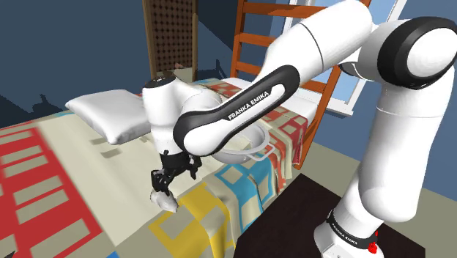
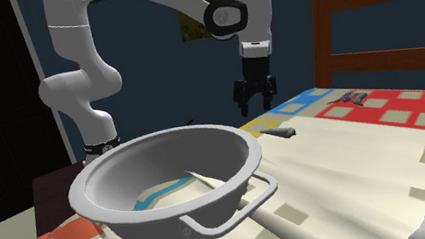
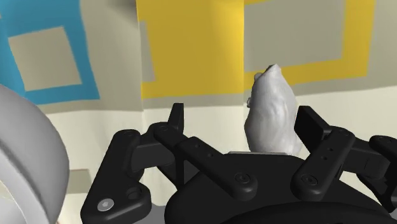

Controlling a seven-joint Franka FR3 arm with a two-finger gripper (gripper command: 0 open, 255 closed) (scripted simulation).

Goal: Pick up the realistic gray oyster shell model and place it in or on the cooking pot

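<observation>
Claw [image 3: 242,118] stood wide, above gray oyster shell [image 3: 270,114] near bed [image 1: 73,183] edge, apparently not yet clasped. Shell likely light, stiff, rough, brittle at rim; pinch across narrow middle.

The oyster shell [image 1: 165,199] lies below the spread fingers of the gripper [image 1: 167,183], with flat quilt [image 1: 66,190] lying all round it. The pot [image 1: 253,151] is set near by on the same bed with its wide mouth open upward, though in the shoulder view it is partly overhung by the arm's own forearm. Passage is bounded by the pillow [image 1: 110,113], well to the shoulder view's left, and by the wooden frame [image 1: 253,44] behind the pot.
</observation>
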